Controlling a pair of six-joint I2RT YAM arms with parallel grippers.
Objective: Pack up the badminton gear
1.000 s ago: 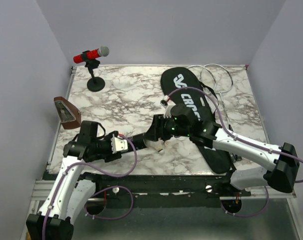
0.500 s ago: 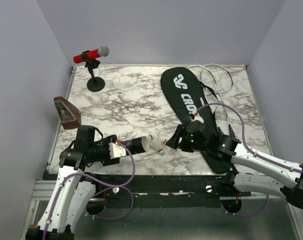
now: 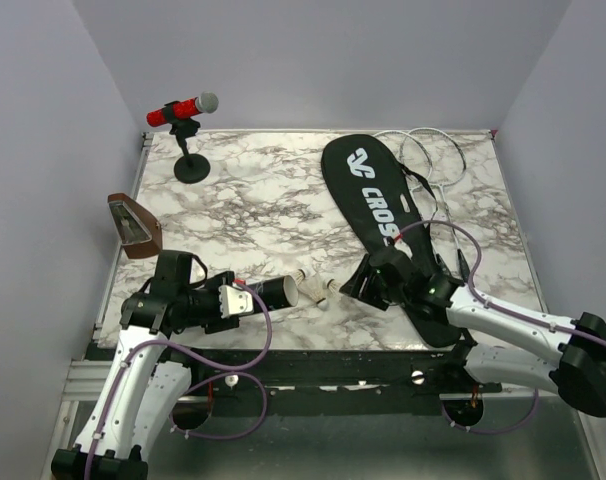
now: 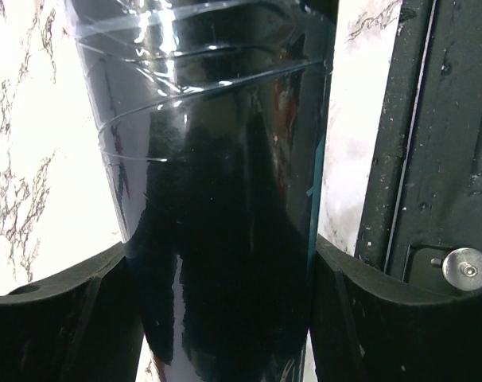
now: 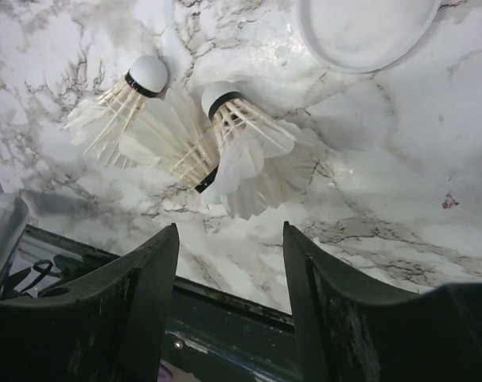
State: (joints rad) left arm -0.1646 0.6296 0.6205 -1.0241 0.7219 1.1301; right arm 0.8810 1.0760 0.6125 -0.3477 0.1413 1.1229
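Three shuttlecocks (image 5: 185, 143) lie touching near the desk's (image 3: 253, 210) front edge. My right hand (image 5: 229, 239) hovers low just before them, spread wide and empty, forearm across the CROSSWAY bag (image 3: 383, 210). My left hand (image 3: 248, 297) is clenched on the black tube (image 3: 271, 293), roughly level, mouth just beside the shuttlecocks. The widest stretch of marble lies left of the bag.

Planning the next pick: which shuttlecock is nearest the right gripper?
The shuttlecock nearest the white cap; its feathers reach toward the right gripper. The other shuttlecocks lie aside.
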